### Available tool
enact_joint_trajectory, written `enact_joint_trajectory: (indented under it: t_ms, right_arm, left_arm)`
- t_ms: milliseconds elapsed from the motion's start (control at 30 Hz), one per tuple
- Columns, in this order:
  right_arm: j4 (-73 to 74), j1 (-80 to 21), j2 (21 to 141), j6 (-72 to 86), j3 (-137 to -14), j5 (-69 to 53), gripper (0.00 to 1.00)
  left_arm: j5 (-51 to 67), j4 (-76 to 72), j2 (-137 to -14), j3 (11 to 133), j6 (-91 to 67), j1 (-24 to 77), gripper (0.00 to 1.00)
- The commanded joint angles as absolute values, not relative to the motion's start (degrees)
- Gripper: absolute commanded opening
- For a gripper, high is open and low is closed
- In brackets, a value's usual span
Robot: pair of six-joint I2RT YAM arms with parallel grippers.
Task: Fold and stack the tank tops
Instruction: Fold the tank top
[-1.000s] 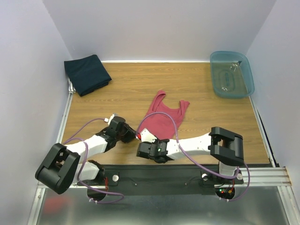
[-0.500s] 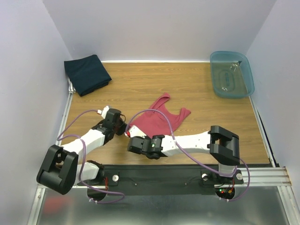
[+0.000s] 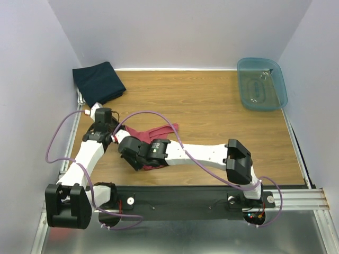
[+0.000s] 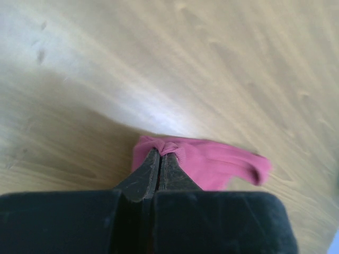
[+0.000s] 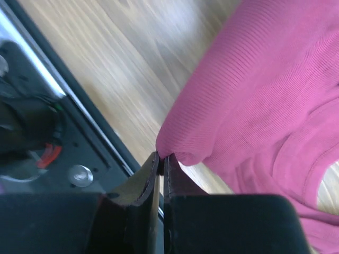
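Though well apart from maroon top [image 3: 160, 131], tub [image 3: 276, 89] with small items [image 3: 255, 98] inside.

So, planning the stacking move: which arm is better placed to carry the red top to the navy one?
Probably left: the left gripper and right gripper both pinch the red top, but the left one sits nearer the navy top in the far-left corner.
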State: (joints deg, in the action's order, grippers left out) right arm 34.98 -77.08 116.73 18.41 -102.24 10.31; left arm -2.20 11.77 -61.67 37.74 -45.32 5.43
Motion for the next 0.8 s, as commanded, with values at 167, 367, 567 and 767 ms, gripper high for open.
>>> enact_joint_trajectory:
  t_ms: [167,367,567,767]
  right_arm:
    - [31.38,-70.41,108.91,22.06,-99.96,0.26,0.03]
    - [24.8,-64.79,100.66,26.8,-87.47,-6.05,0.03]
    - [20.14,-60.21,93.0,29.53,-74.81,-6.77,0.03]
    - [18.02,-57.13,85.53,32.08,-63.91,-5.71,0.03]
  left_arm:
    - [8.08,7.83,-66.7,50.26,-41.31,6.41,0.0]
    - [6.16,6.33,-73.55,55.53,-42.62,13.95,0.0]
    - [4.4,4.75,-81.63,59.76,-44.65,20.47,0.0]
    - [3.34,3.43,-88.67,64.15,-46.58,26.45,0.0]
